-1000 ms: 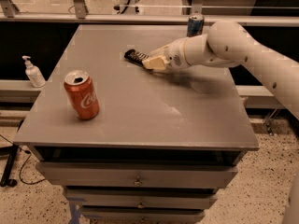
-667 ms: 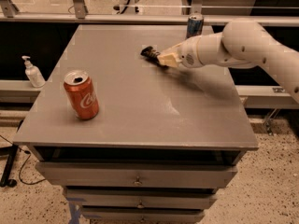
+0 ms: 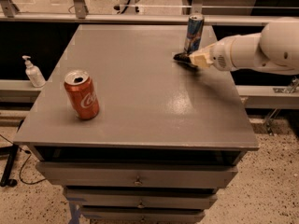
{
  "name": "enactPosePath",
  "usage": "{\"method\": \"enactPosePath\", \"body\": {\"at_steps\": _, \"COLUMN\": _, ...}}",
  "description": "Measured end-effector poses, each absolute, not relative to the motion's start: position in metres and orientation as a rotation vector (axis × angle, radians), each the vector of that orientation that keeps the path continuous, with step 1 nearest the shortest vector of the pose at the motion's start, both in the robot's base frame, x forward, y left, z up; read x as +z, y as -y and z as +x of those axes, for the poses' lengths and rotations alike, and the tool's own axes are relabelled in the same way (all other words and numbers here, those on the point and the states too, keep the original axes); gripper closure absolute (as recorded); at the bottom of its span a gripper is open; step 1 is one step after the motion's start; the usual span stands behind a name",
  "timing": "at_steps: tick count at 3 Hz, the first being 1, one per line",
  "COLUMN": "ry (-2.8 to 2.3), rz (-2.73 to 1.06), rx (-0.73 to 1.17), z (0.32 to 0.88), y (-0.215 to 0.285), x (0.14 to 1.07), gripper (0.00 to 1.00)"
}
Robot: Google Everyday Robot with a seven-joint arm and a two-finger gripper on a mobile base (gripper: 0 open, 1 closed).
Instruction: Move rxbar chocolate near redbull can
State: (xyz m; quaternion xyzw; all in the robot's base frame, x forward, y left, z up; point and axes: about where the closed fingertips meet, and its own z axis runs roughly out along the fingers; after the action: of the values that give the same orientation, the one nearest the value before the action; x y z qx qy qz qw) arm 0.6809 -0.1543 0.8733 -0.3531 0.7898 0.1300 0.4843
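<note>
The rxbar chocolate (image 3: 181,57) is hovering by the far right corner of the worktop (image 3: 140,83), having been carried there from the middle of the far edge within the last second. At the left, the Coca-Cola can (image 3: 81,94) is standing near the front left corner, well apart. Further right, the bar is hanging just in front of the redbull can (image 3: 194,31). The gripper (image 3: 192,59) is reaching in from the right edge, its jaws pinching the bar's right end. The carry is looking nearly finished, with only the setting down and letting go remaining.
</note>
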Motion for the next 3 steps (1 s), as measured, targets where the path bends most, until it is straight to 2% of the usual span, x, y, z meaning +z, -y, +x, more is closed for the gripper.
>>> {"method": "enactPosePath", "body": {"at_steps": 2, "ry": -1.991, "rz": -0.789, "rx": 0.233, "z": 0.662, "y": 0.202, "x": 0.872, "gripper": 1.00}}
{"method": "enactPosePath", "body": {"at_steps": 3, "ry": -2.003, "rz": -0.782, "rx": 0.227, "z": 0.663, "y": 0.208, "x": 0.870, "gripper": 0.85}}
